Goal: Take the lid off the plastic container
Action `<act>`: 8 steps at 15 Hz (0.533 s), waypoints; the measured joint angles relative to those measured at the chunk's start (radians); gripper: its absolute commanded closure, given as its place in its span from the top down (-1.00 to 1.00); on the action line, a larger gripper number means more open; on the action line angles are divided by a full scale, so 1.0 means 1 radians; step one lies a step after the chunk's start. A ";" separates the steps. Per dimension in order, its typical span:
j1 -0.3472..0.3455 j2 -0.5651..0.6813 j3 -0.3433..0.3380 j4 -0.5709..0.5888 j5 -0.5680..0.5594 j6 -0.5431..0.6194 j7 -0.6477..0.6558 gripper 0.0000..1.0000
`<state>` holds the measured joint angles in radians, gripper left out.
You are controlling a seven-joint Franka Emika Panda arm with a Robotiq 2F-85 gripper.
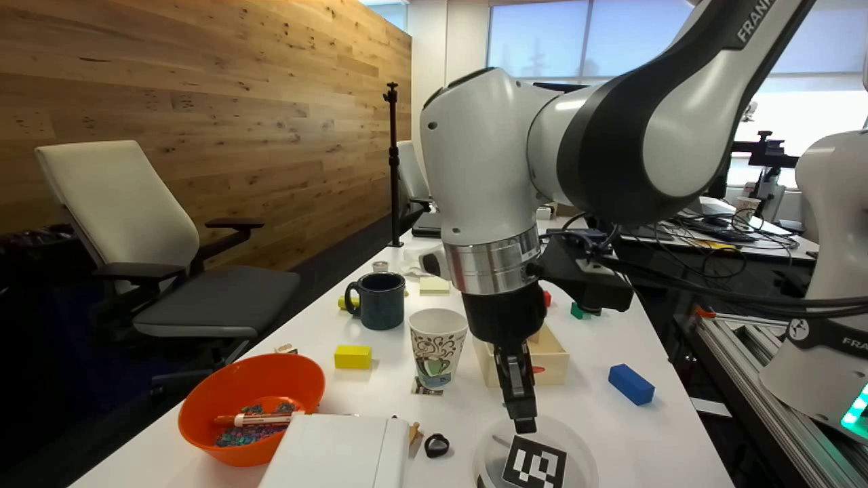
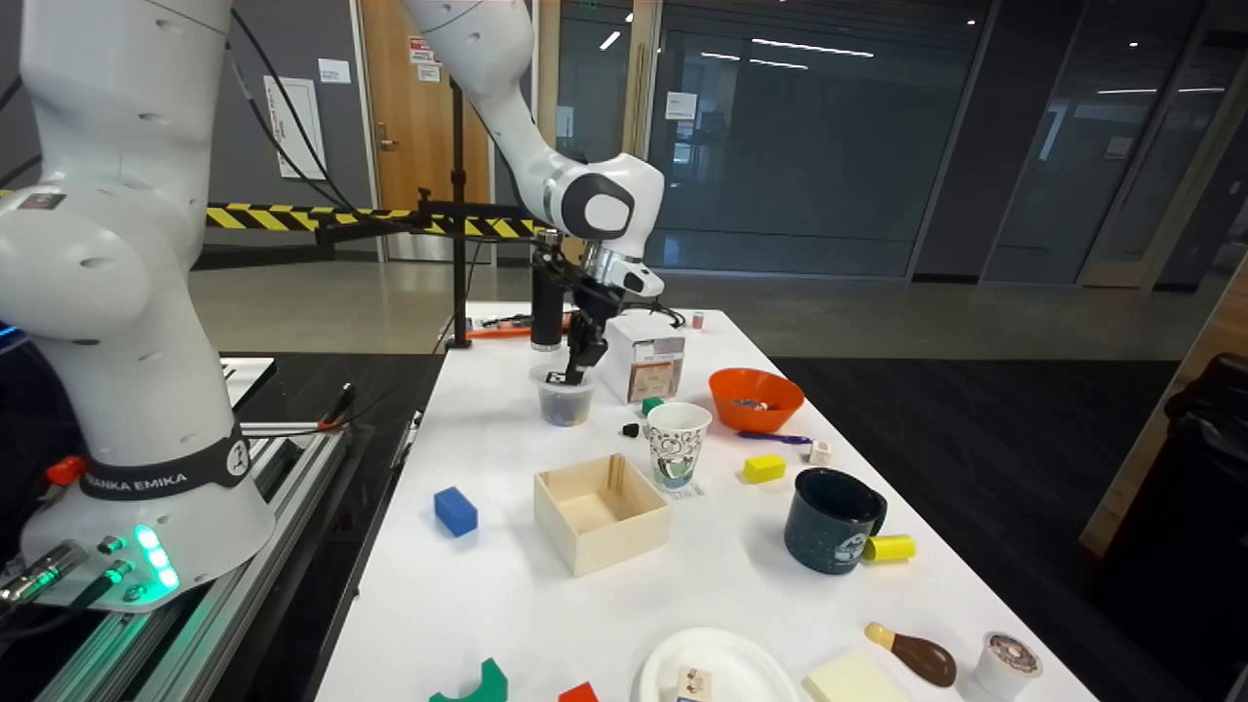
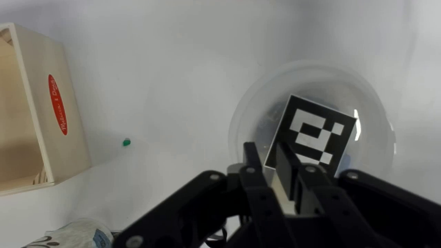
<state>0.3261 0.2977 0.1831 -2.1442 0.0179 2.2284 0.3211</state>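
Directly atop the plastic container (image 2: 565,405) sits the lid (image 3: 330,96), round and translucent, bearing a black-and-white square pattern (image 3: 311,131) whose lower part the hand (image 3: 265,150) covers in the wrist view. The container stands upright on the table (image 2: 458,585); its contents are too blurred to identify. The hand's fingers stand slightly apart over the lid's margin, a narrow gap between them; whether they touch the lid cannot be determined. In an exterior view, the lower edge cuts off the container, the lid and a white box (image 1: 339,451), the last hiding one side of an orange bowl (image 1: 251,379). In the wrist view, the left edge truncates the wooden box (image 3: 44,117), and the paper cup (image 3: 75,234) shows only in part at the lower left. Elsewhere, a dark mug (image 1: 381,301) partly hides a yellow object (image 1: 344,303). A white plate (image 2: 721,643), a green piece (image 2: 478,687) and a red piece (image 2: 579,693) are cropped below in an exterior view.
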 measured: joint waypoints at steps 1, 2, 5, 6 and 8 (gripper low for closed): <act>0.000 0.000 0.000 0.003 0.000 0.000 0.000 0.20; -0.001 0.000 -0.001 0.006 0.000 0.000 0.000 0.32; -0.007 0.000 -0.003 0.014 0.000 0.000 0.000 0.44; -0.010 0.000 -0.004 0.014 0.000 0.000 0.000 0.35; -0.016 0.000 -0.008 0.014 0.000 0.000 0.000 0.20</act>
<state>0.3097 0.2977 0.1755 -2.1299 0.0180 2.2284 0.3211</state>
